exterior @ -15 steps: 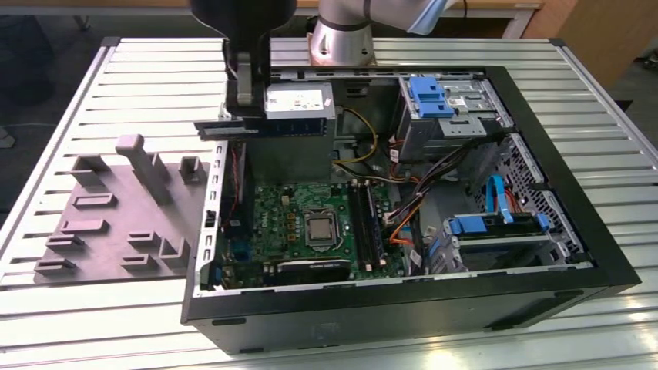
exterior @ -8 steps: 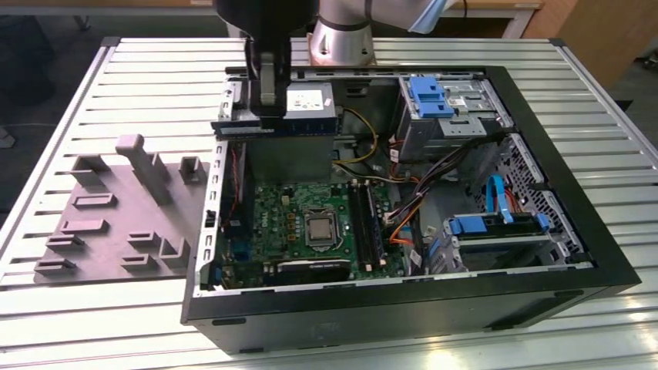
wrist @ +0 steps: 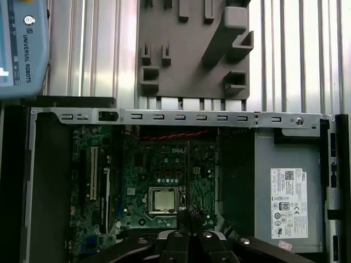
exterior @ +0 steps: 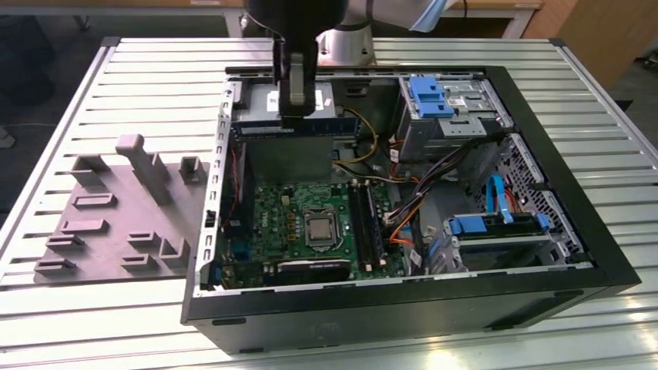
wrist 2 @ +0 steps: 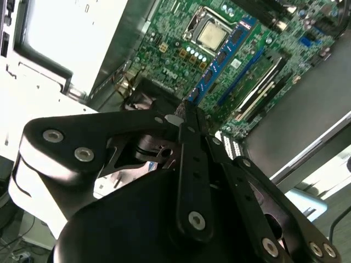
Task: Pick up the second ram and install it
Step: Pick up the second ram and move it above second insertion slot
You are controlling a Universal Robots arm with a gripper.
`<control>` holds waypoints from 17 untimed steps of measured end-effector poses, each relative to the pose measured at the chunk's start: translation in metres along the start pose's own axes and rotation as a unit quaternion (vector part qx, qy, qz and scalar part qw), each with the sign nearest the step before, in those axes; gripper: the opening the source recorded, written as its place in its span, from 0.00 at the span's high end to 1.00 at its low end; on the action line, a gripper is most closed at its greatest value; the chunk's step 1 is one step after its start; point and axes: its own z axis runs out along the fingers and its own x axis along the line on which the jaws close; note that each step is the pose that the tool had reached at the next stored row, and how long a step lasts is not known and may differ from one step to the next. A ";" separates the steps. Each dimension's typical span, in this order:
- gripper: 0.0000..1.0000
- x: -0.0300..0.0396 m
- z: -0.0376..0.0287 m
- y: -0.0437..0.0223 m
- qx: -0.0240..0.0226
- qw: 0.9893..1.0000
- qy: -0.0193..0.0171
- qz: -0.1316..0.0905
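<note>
- One gripper (exterior: 294, 123) was seen in the exterior view, hung from the arm above the open computer case (exterior: 411, 312). It was placed over the motherboard and well apart from the grey holder block (exterior: 123, 216), which was laid on the slatted table (exterior: 165, 62) at the exterior view's left.
- The motherboard (exterior: 298, 220) was shown lying flat inside the case. The long memory slots (exterior: 367, 223) were set just beside the processor socket (exterior: 322, 228), towards the exterior view's right.
- In the second wrist view, the fingers (wrist 2: 192, 142) were found pressed close together, pinching the second ram (wrist 2: 219, 60) near its middle. The stick was seen reaching out from the fingertips, raised above the motherboard and pointed towards the processor socket.
- In the first wrist view, the second ram was seen edge-on, as a thin dark line running out from the fingertips across the board beside the processor socket. The holder block was seen beyond the case wall.
</note>
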 end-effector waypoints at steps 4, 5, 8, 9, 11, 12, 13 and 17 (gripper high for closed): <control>0.88 0.0001 0.0015 -0.0077 0.000 1.000 0.000 0.000; 0.88 0.0002 0.0019 -0.0099 0.000 1.000 0.000 0.000; 0.88 0.0003 0.0038 -0.0156 0.000 1.000 0.000 0.000; 0.88 0.0004 0.0045 -0.0172 0.000 1.000 0.000 0.001; 0.88 0.0005 0.0065 -0.0197 0.000 1.000 0.000 0.001; 0.88 0.0006 0.0077 -0.0208 0.000 1.000 0.000 0.001; 0.88 0.0007 0.0088 -0.0219 0.000 1.000 0.000 0.001; 0.88 0.0010 0.0133 -0.0261 0.000 1.000 0.000 0.002</control>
